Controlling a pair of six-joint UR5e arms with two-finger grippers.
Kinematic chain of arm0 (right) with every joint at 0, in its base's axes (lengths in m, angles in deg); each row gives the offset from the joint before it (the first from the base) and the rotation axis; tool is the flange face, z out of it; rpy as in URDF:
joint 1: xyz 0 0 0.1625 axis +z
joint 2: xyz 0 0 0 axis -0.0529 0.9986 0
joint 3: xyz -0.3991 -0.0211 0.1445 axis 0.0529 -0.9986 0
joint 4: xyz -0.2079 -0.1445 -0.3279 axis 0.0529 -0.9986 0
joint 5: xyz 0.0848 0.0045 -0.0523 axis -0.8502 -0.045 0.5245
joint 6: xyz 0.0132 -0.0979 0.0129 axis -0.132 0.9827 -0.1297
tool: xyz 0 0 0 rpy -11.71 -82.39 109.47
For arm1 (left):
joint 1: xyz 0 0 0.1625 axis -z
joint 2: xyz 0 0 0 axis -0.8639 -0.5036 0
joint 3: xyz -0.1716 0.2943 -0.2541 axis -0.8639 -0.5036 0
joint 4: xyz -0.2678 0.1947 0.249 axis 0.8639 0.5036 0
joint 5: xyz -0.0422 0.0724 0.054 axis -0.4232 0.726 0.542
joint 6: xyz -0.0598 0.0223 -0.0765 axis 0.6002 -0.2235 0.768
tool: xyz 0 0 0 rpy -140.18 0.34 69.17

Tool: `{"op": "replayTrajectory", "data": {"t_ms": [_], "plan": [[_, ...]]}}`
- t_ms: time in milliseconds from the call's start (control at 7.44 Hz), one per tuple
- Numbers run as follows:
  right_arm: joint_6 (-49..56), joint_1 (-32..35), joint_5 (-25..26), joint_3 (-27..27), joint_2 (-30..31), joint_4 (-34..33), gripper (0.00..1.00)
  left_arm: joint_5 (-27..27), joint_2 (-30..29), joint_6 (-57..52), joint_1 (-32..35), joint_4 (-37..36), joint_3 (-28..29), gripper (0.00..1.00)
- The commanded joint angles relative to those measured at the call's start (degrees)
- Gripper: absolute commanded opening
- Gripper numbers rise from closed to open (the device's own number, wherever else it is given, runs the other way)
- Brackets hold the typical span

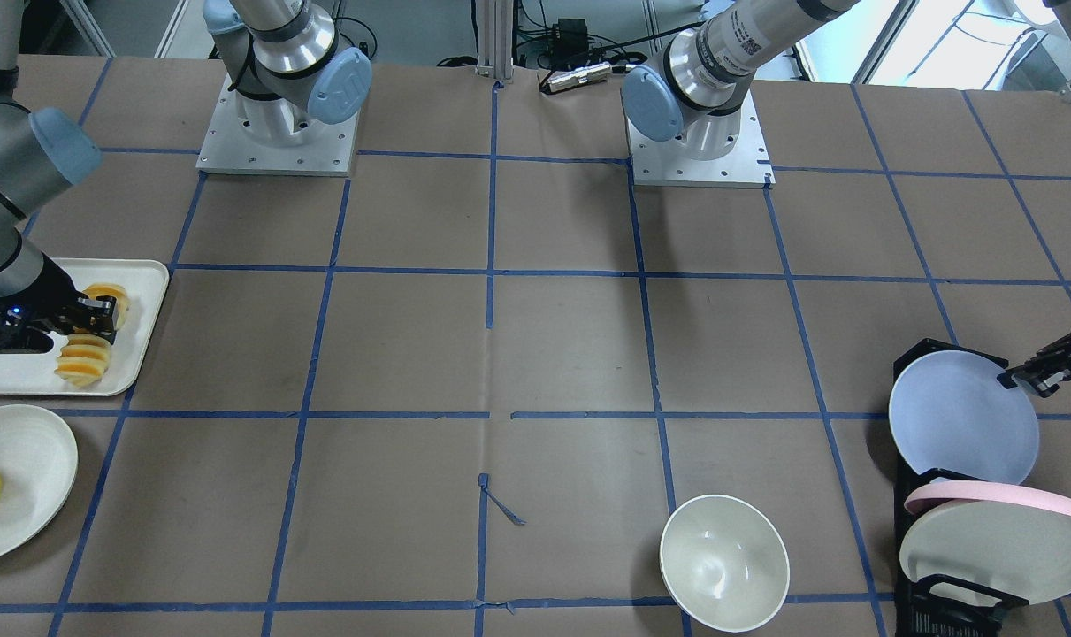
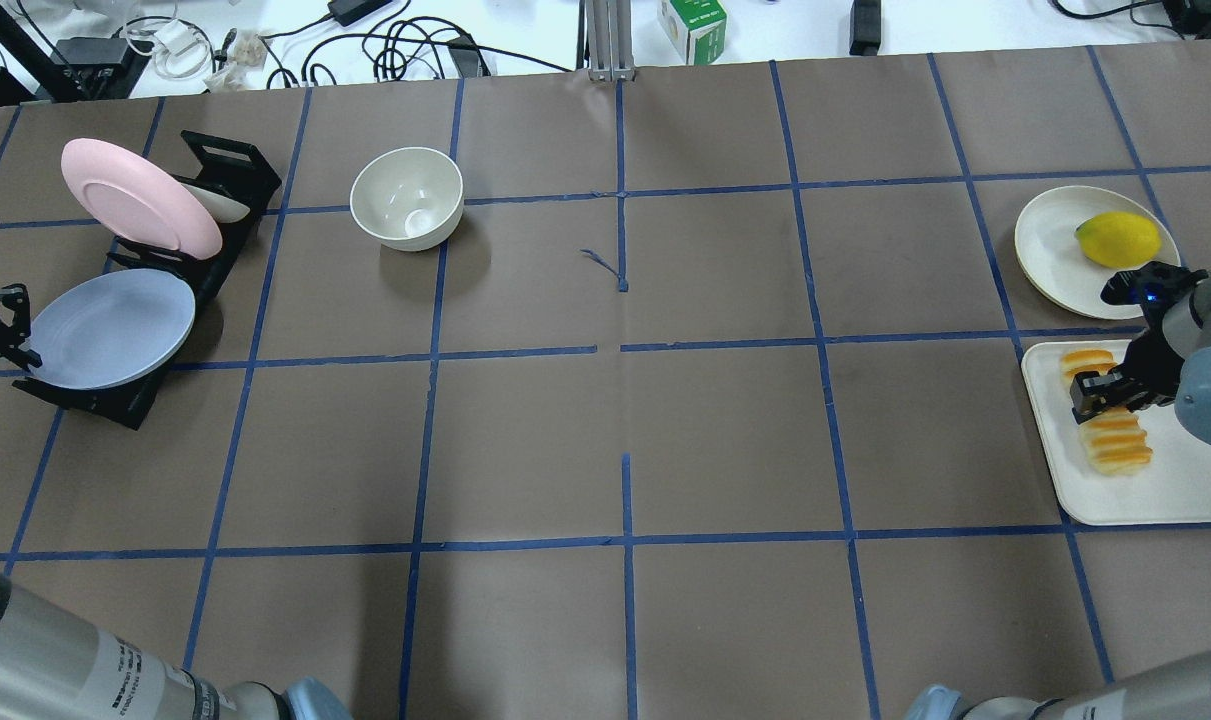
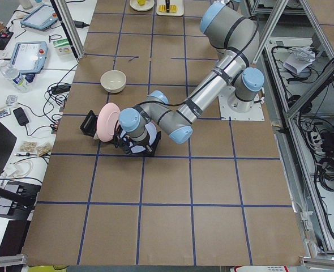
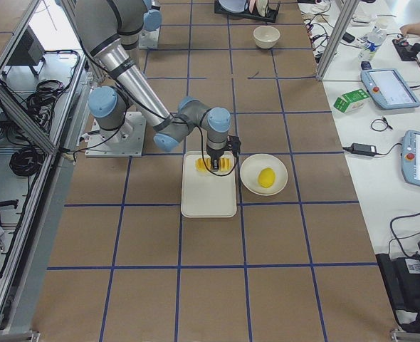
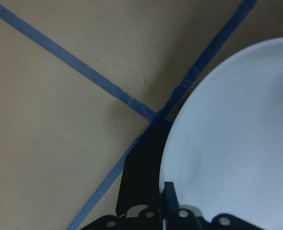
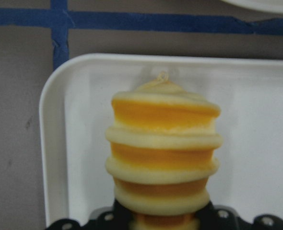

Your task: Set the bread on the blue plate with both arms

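The bread [image 1: 84,358] lies on a white tray [image 1: 22,380] at the table's right end; it shows in the overhead view [image 2: 1115,440] and fills the right wrist view [image 6: 163,143]. My right gripper [image 1: 93,323] [image 2: 1095,392] is closing across the loaf's middle. The blue plate [image 1: 960,416] [image 2: 110,330] leans in a black rack [image 2: 235,165] at the left end. My left gripper [image 1: 1026,379] [image 2: 20,350] is shut on the plate's rim, one finger on its face in the left wrist view [image 5: 169,194].
A pink-rimmed plate [image 2: 135,195] stands in the same rack behind the blue one. A white bowl [image 2: 407,195] sits right of the rack. A cream plate [image 2: 1050,240] with a yellow fruit [image 2: 1117,240] lies beyond the tray.
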Motion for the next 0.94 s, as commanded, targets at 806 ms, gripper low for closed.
{"op": "replayTrajectory", "data": {"t_ms": [806], "plan": [[0.14, 0.61, 0.09, -15.62, 2.71, 15.67, 0.0, -11.82, 17.18, -1.39, 13.88, 27.6, -1.28, 0.0]]}}
